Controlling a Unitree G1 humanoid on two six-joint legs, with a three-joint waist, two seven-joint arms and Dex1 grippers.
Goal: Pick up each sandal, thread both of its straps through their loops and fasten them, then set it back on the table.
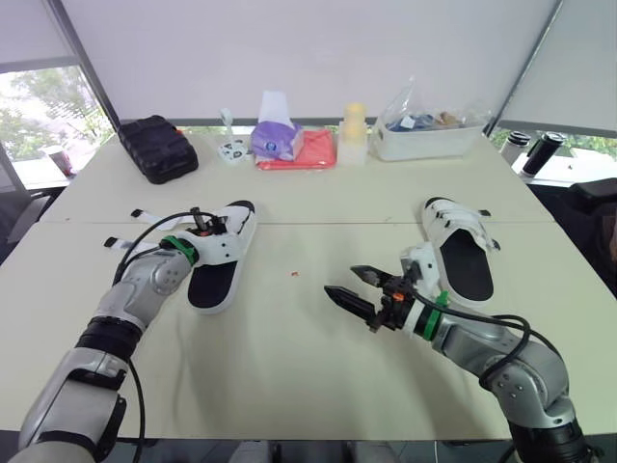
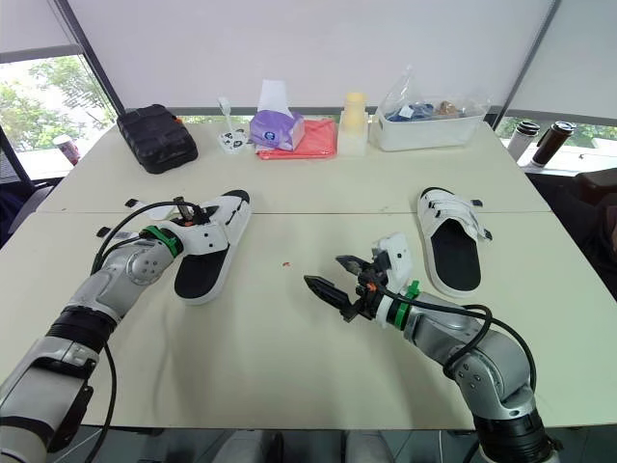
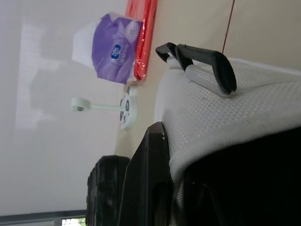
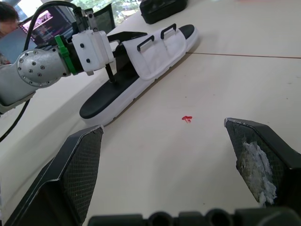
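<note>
- Strap-threading on the left-side shoe looks to be the step in hand. The white-strapped sandal with a black footbed (image 1: 214, 285) lies flat on the pale desk (image 1: 289, 376), at about 9 o'clock from the desk's middle, and has not yet been lifted.
- Its two white straps with black tips (image 1: 143, 211) lie splayed on the desk toward 9 o'clock of the sandal. They are not passed through the black loops (image 4: 146, 42) on the upper flap.
- The left hand (image 1: 202, 230) is down on this sandal's white upper and touches it. Whether it is clamped on the flap cannot be told.
- The right hand (image 1: 340, 280) hovers well above the desk at about 5 o'clock from the middle. It is spread wide, holds nothing, and points toward 9 o'clock at the unfastened sandal.
- The second white sandal (image 1: 465, 260) rests at about 3 o'clock, well apart from the first. Its straps lie across the footbed and look fastened, so that one is probably done.
- Judged from this, the next move calls for raising the first sandal off the desk. The right hand would then travel toward 9 o'clock, take a strap by its tip and feed it through its loop while the left hand steadies the upper.
</note>
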